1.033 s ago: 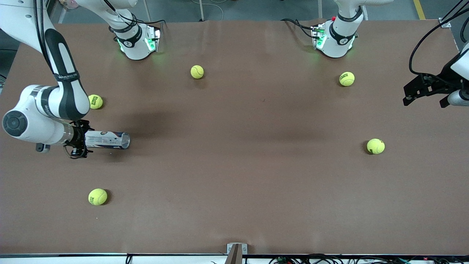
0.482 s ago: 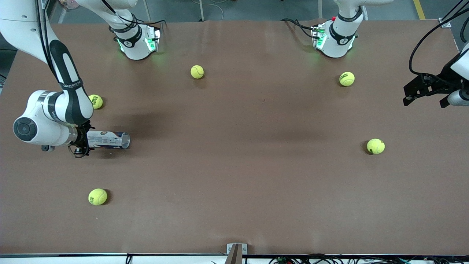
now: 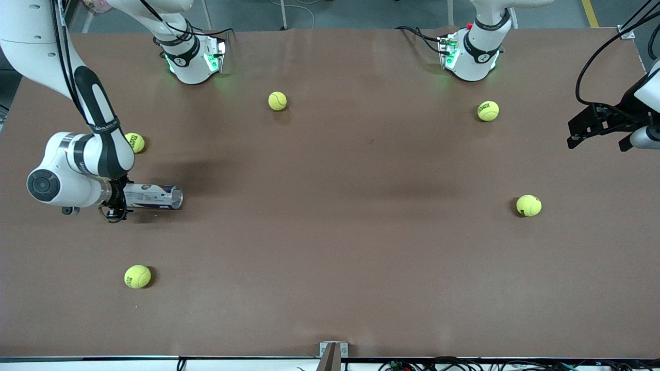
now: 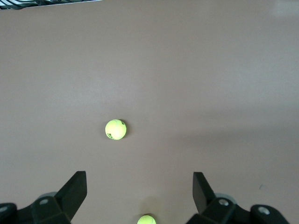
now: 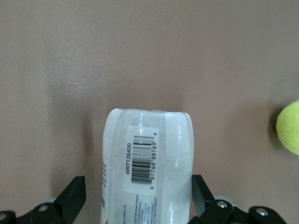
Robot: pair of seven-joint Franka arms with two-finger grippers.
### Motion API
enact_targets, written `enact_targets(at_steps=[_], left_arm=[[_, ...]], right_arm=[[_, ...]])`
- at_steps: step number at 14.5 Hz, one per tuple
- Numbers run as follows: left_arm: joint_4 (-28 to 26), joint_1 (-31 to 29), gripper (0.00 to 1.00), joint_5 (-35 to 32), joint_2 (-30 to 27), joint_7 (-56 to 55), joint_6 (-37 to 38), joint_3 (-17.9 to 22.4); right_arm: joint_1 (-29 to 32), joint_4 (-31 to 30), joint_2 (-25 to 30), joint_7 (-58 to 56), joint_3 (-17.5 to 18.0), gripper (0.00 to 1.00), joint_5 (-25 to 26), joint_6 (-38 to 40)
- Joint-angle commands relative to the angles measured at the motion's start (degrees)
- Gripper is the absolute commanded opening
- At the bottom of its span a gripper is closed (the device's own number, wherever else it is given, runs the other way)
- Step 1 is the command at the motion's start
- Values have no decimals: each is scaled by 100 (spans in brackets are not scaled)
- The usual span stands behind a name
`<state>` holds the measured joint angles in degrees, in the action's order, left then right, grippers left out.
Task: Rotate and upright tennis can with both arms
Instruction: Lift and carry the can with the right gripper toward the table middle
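The tennis can [image 3: 153,196] lies on its side on the brown table [image 3: 330,247] toward the right arm's end, its silvery rim pointing to the table's middle. My right gripper [image 3: 118,199] is low at the can's closed end, open, with a finger on either side of the can. In the right wrist view the can [image 5: 148,163] sits between the fingertips [image 5: 75,189] of my right gripper [image 5: 138,186], barcode up. My left gripper [image 3: 593,129] waits open and empty over the left arm's end of the table; it also shows in its wrist view [image 4: 139,186].
Several yellow-green tennis balls lie about: one [image 3: 134,142] beside the right arm's wrist, one [image 3: 137,276] nearer the front camera than the can, one [image 3: 277,101] near the bases, two [image 3: 488,111] [image 3: 528,205] toward the left arm's end.
The right arm's wrist has shifted a little toward the can, and the gripper has slid slightly further along it. The can and the left arm have not moved.
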<state>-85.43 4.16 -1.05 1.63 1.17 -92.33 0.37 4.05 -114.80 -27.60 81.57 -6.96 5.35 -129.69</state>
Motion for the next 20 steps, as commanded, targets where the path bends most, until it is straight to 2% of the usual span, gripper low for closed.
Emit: enact_targets(at_steps=[1, 4, 8, 11, 14, 18, 20], left_arm=[[0, -20, 100, 0, -83, 130, 75, 7], [0, -20, 100, 0, -83, 130, 75, 7], [9, -20, 100, 0, -83, 130, 75, 7], [0, -20, 100, 0, -92, 130, 75, 7], [0, -12, 100, 0, -83, 130, 75, 7], [9, -12, 100, 8, -75, 130, 75, 7], [9, -20, 100, 8, -75, 130, 75, 7]], right_arm=[[70, -130, 27, -18, 63, 96, 72, -179], [43, -191, 27, -36, 72, 82, 72, -206], [-18, -175, 71, -45, 107, 71, 63, 13], [-80, -26, 220, -53, 160, 70, 37, 426], [-62, 422, 325, -45, 405, 69, -95, 1225], [-150, 1379, 387, 43, 757, 69, -674, 2612], [-386, 1731, 396, 252, 836, 69, -894, 3036]])
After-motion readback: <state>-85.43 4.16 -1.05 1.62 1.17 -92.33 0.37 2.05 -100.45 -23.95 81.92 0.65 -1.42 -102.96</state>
